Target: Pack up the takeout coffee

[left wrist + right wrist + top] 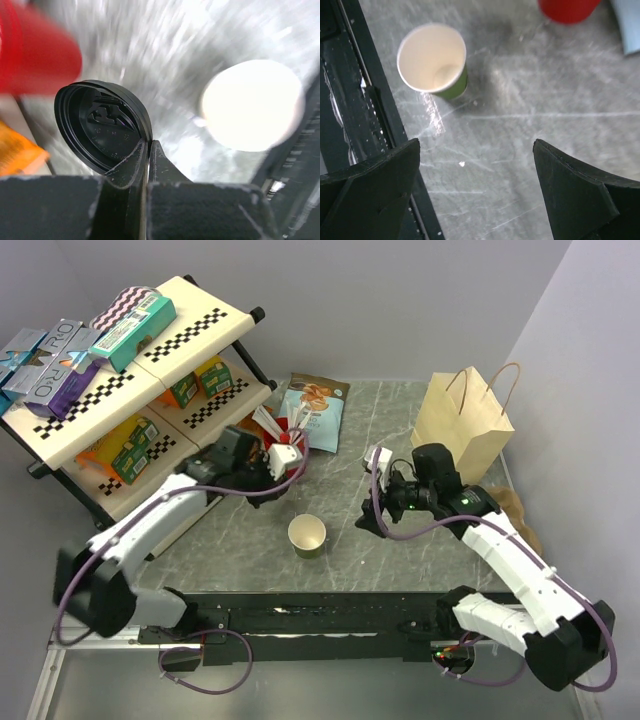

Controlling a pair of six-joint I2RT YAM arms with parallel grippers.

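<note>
The takeout coffee cup, dark green with a cream inside, stands open and upright on the table between the two arms. Its round black lid is off the cup, pinched by the rim in my left gripper, which is shut on it. The left gripper hovers beside the red cup, up and left of the green cup. My right gripper is open and empty above bare table, to the right of the green cup, with its jaws far apart. In the top view the right gripper points toward the cup.
A brown paper bag stands open at the back right. The red cup holds white stirrers; a blue snack pouch lies behind it. A checkered two-tier shelf with boxes fills the left. A black rail runs along the near edge.
</note>
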